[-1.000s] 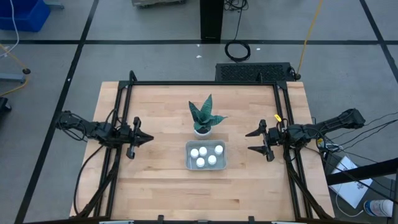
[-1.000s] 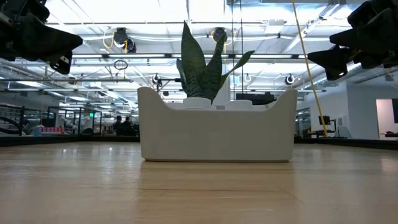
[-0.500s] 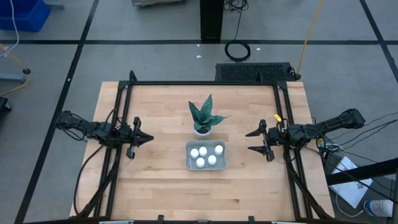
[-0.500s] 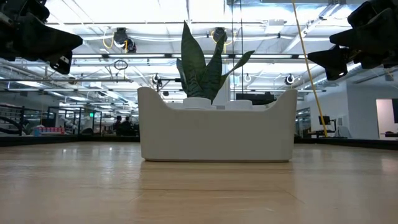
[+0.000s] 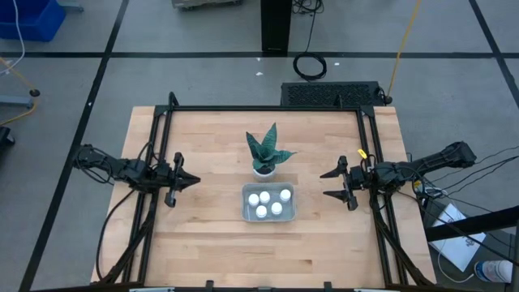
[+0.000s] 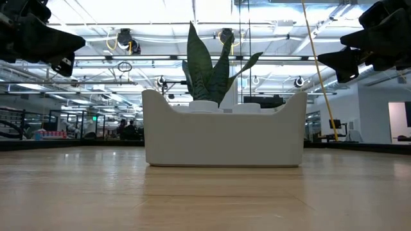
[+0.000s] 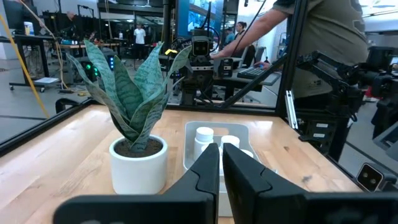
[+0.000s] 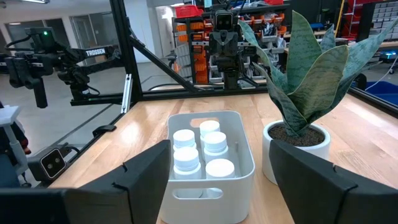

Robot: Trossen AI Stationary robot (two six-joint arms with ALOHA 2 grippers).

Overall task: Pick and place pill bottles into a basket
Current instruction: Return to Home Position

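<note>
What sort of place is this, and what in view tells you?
Probably a robotics lab or workshop: the left gripper and right gripper flank a wooden table, another robot arm stands beyond it, and exposed ceiling lights hang overhead.

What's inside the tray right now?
Five white pill bottles, standing upright, caps on. They cover only part of the tray floor, so anything beneath them can't be seen. Left gripper and right gripper wait off to either side.
</note>
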